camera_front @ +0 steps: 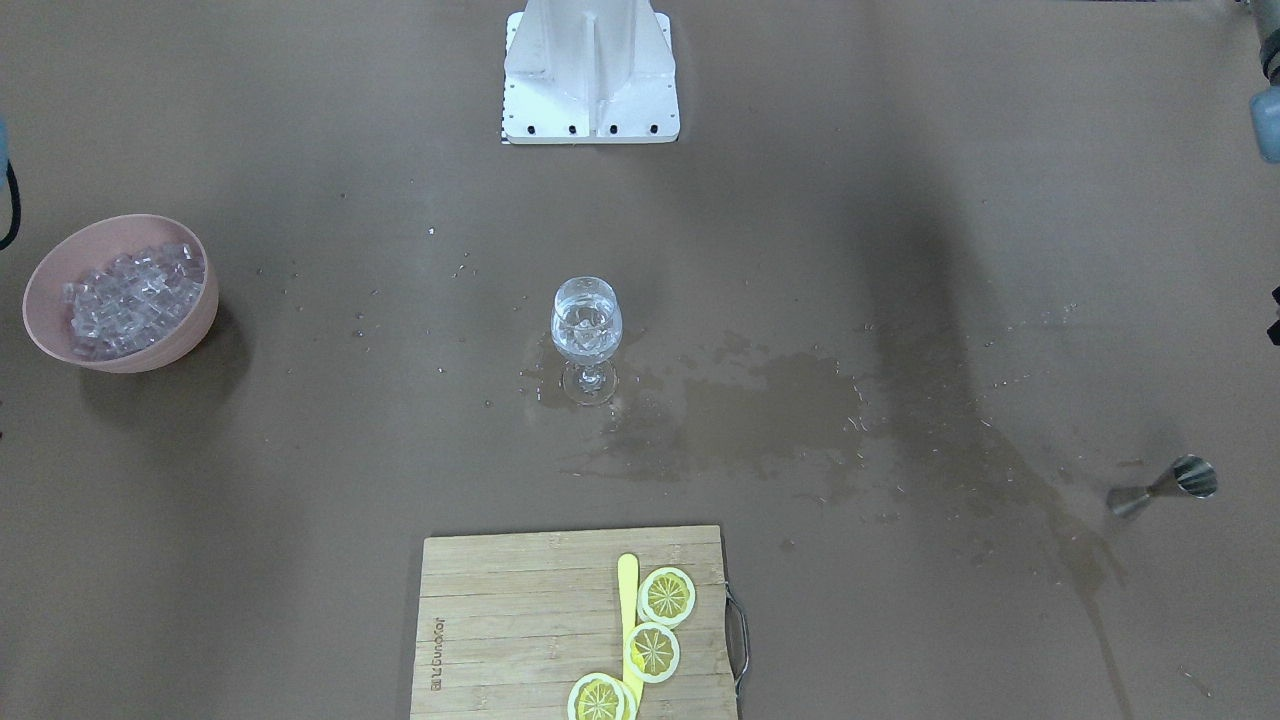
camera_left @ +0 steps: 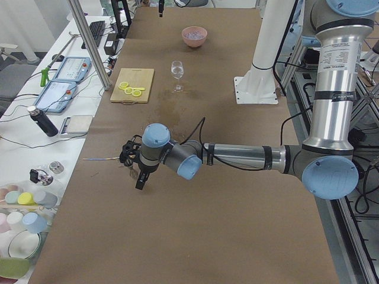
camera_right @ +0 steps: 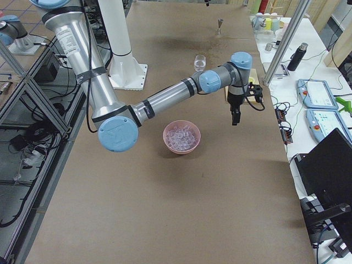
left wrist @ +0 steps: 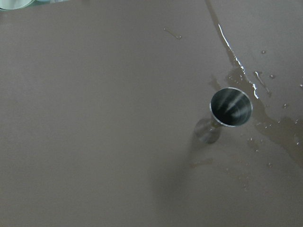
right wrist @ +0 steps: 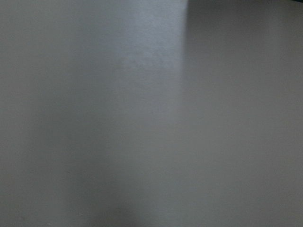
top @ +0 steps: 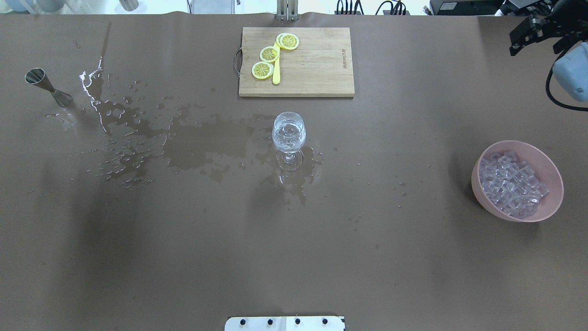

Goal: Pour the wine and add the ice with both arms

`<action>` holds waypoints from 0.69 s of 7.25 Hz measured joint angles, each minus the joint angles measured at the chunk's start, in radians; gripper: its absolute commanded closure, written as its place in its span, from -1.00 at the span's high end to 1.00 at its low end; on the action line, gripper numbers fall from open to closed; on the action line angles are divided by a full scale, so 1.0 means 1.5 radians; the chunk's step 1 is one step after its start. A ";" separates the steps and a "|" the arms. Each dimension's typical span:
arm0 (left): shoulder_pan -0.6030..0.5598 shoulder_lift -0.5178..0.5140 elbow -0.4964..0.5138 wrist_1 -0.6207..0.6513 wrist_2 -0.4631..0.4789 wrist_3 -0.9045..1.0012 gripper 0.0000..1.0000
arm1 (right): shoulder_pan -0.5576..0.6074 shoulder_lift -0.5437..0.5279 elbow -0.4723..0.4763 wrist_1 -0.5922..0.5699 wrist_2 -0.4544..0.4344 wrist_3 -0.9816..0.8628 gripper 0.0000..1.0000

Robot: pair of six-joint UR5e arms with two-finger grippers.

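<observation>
At mid-desk [camera_front: 300, 450] the glass [camera_front: 586, 300] holds wine [camera_front: 586, 348] and some ice [camera_front: 587, 325]; more ice fills the pink bowl [camera_front: 185, 340]. The right gripper [camera_right: 235, 116] hangs above the desk beyond the bowl, the left gripper [camera_left: 138, 176] near the jigger [left wrist: 230, 108]. Both stand wide open.

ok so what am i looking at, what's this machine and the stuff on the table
It is a robot with two metal arms, each ending in a two-finger gripper: the left gripper and the right gripper. Two pictures look down on the table, from across it and from behind the robot; two look along it from its ends; two come from wrist cameras. On the table stand a wine glass with clear contents, a pink bowl of ice cubes, a metal measuring cup and a cutting board with lemon slices. Spilled liquid wets the table. Neither gripper seems to hold anything.
</observation>
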 measured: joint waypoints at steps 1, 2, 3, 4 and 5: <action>-0.011 0.001 -0.041 0.079 -0.020 0.021 0.96 | 0.036 -0.020 -0.025 0.000 0.004 -0.098 1.00; -0.023 0.007 -0.076 0.148 -0.039 0.029 0.96 | 0.075 -0.039 -0.054 0.001 0.010 -0.195 1.00; -0.028 0.024 -0.101 0.187 -0.046 0.032 0.96 | 0.112 -0.057 -0.081 0.001 0.021 -0.285 1.00; -0.028 0.041 -0.114 0.198 -0.054 0.032 0.96 | 0.140 -0.073 -0.103 0.001 0.030 -0.358 1.00; -0.029 0.049 -0.110 0.201 -0.063 0.034 0.96 | 0.161 -0.087 -0.123 0.001 0.034 -0.425 1.00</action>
